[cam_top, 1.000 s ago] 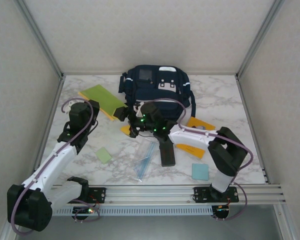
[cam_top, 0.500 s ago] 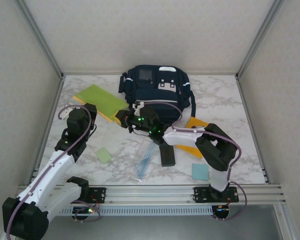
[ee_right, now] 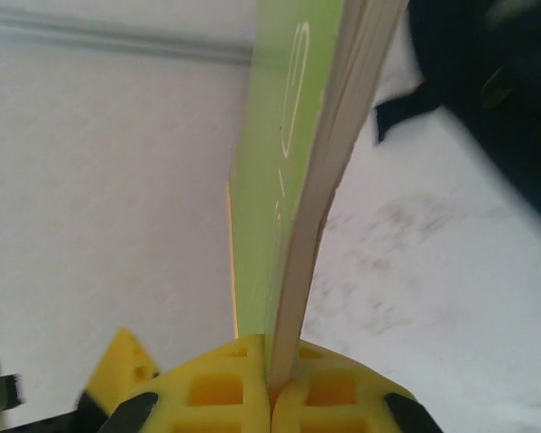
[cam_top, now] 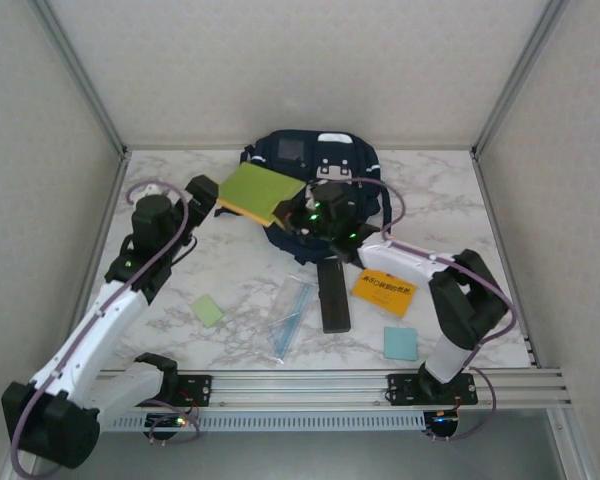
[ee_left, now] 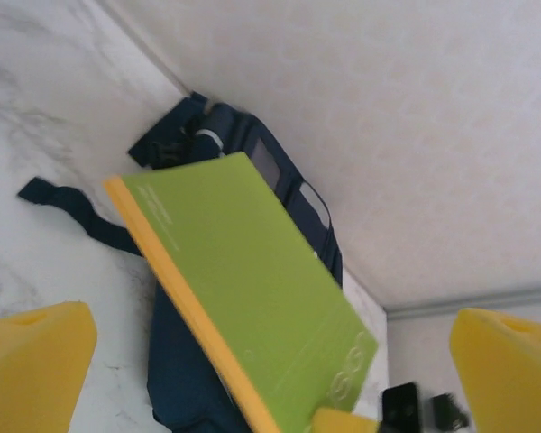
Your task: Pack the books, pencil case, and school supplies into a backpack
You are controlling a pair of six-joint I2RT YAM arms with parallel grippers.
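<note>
The lime-green book (cam_top: 260, 191) hangs tilted in the air over the left side of the navy backpack (cam_top: 325, 160). My right gripper (cam_top: 298, 214) is shut on its near-right corner; in the right wrist view the book (ee_right: 293, 180) runs edge-on out of the clamped yellow fingers (ee_right: 225, 392). My left gripper (cam_top: 204, 191) stands open just off the book's left edge. In the left wrist view its pads (ee_left: 36, 356) stand wide apart, with the book (ee_left: 252, 289) ahead of them. The orange-yellow book (cam_top: 384, 290), black pencil case (cam_top: 332, 296) and clear ruler (cam_top: 292, 314) lie flat on the table.
A pale green pad (cam_top: 207, 310) lies near the left arm and a light blue pad (cam_top: 401, 343) near the right arm's base. Grey walls close the marble table (cam_top: 450, 200) on three sides. The backpack (ee_left: 185, 379) sits against the back wall.
The right gripper shut on the lime-green book and lifted it from the table to above the backpack. The left gripper let go and opened. The orange-yellow book still lies partly hidden by the right arm.
</note>
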